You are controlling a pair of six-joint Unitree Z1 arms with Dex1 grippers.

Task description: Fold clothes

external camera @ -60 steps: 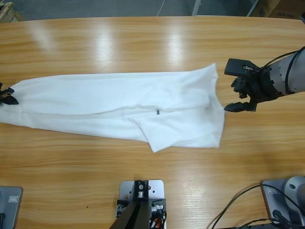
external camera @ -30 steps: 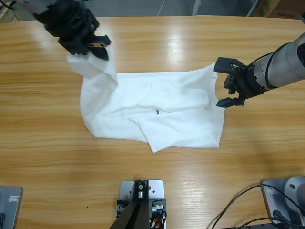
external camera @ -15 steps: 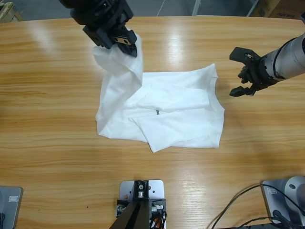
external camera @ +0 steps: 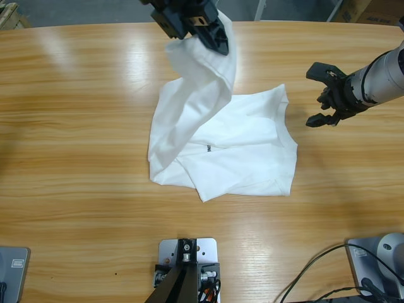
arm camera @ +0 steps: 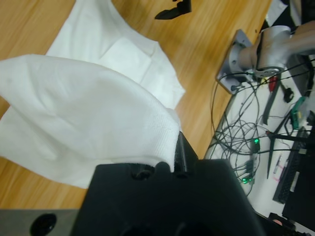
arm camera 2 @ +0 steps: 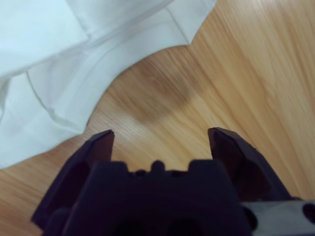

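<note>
T-shirt hem end is held clamped and lifted by left gripper above table, apparently for folding over the flat chest half; right gripper is kept spread, empty, beside collar

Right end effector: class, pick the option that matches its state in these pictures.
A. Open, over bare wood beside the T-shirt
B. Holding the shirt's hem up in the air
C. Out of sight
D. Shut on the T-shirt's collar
A: the right end effector has its jaws spread with only table between them, the T-shirt lying apart from it.
</note>
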